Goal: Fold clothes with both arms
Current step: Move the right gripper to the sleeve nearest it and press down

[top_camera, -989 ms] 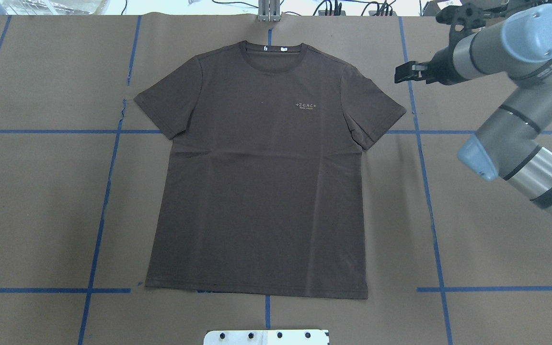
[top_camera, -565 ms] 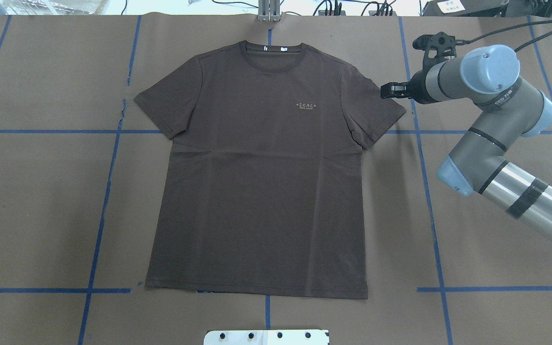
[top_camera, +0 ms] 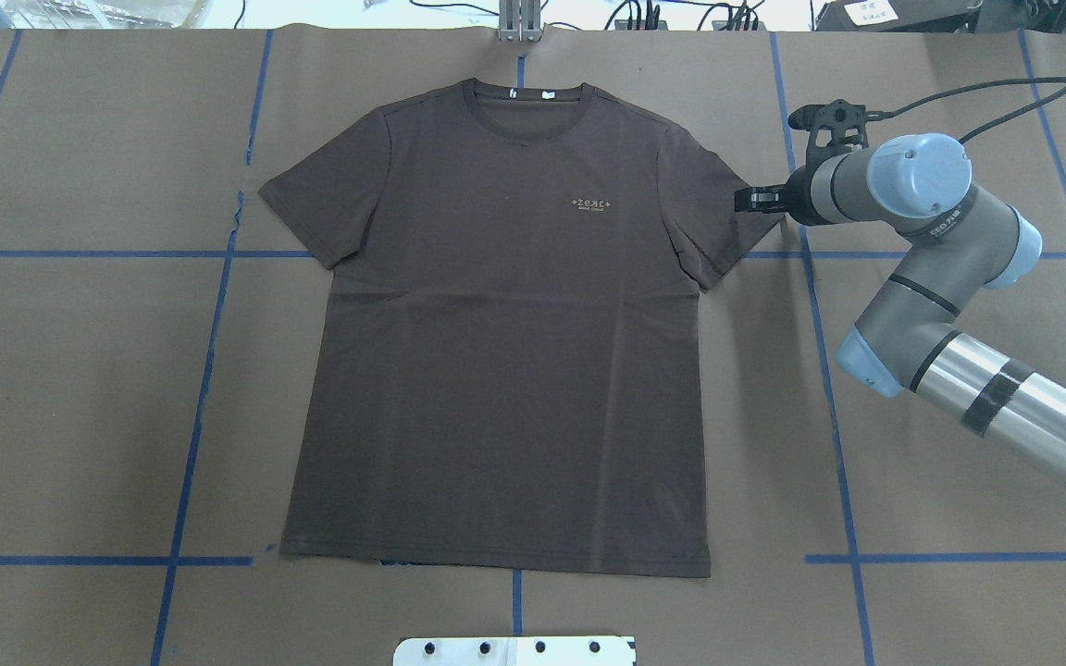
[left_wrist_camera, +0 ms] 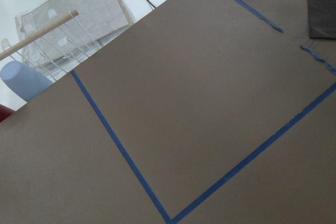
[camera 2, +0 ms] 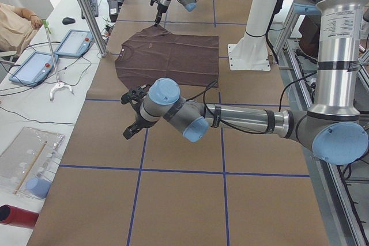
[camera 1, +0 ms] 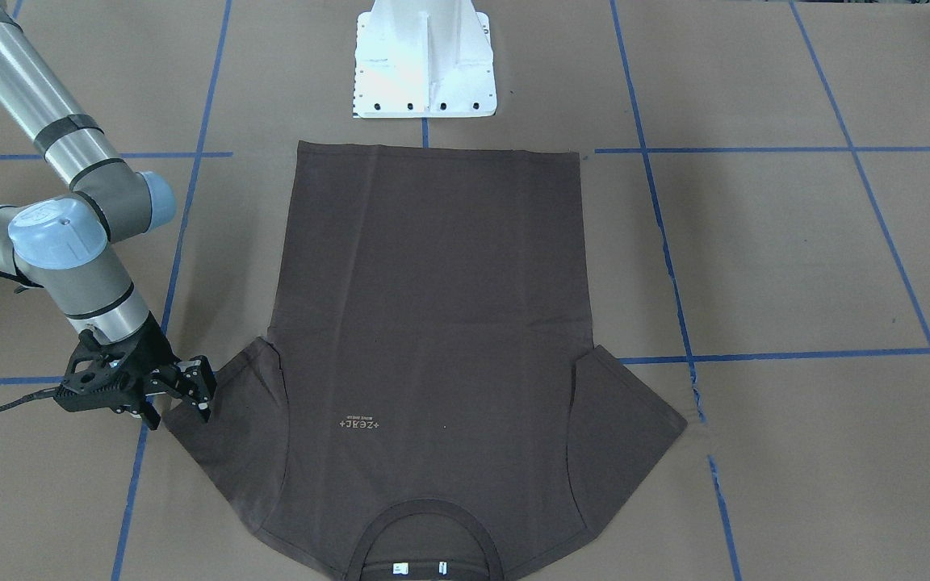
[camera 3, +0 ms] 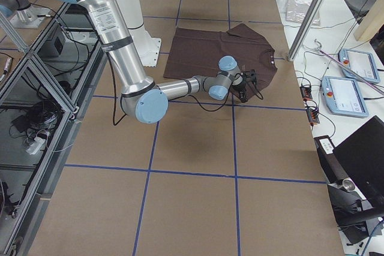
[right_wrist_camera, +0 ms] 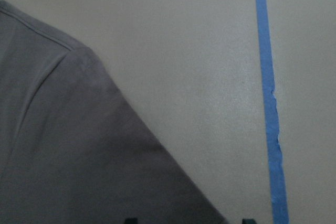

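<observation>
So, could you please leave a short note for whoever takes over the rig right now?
Right gripper: open at the sleeve tip of the dark brown short-sleeved T-shirt, gripping nothing.
Left gripper: over bare brown paper beside the shirt; open or shut cannot be told.
Shirt: flat, front up, collar away from the robot.
Done: no fold.
Left: every fold.

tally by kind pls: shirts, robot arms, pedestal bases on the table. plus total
Dark brown T-shirt: 1
Robot arms: 2, left arm and right arm
White pedestal base: 1
Total: 4
</observation>
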Robot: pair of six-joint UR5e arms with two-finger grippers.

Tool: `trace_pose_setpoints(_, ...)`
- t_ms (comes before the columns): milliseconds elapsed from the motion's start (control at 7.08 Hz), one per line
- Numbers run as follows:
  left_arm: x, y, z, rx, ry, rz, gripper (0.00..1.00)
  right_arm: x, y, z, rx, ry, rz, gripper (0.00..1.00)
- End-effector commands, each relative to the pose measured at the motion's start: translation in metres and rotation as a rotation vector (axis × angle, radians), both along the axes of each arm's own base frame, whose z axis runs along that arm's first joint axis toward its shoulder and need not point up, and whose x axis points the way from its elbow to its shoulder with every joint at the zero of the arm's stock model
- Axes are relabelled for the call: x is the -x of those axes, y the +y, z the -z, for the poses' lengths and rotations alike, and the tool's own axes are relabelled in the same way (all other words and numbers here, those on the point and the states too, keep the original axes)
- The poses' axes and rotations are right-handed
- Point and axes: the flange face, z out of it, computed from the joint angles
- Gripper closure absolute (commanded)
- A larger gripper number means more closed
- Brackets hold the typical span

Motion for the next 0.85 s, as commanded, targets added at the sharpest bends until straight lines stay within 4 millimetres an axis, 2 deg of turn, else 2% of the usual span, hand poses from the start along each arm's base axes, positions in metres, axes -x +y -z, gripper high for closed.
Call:
trace_pose_setpoints(0, 0.0000, 0.0004, -0.0005, 0.001, 0.000, 0.000, 0.00, 0.0036, 0.0031, -0.0022, 0.002, 0.003, 0.005, 0.29)
trace_pose_setpoints(283, 0.0000, 0.0004, -0.0004, -0.001, 0.000, 0.000, 0.00, 0.0037, 0.0031, -0.0024, -0.003, 0.008, 0.009, 0.33)
trace_pose_setpoints(424, 0.0000, 0.0004, -0.0005, 0.001, 0.000, 0.000, 0.00, 0.0040, 0.0027, -0.0018, 0.002, 0.007, 0.007, 0.53)
trace_pose_setpoints(565, 0.0000, 0.0004, -0.0005, 0.001, 0.000, 0.000, 0.00, 0.0040, 0.0026, -0.0016, 0.002, 0.010, 0.007, 1.00)
trace_pose_setpoints(706, 0.0000, 0.0004, -0.0005, 0.001, 0.000, 0.000, 0.00, 0.0022, 0.0009, 0.0006, 0.000, 0.010, 0.001, 1.00)
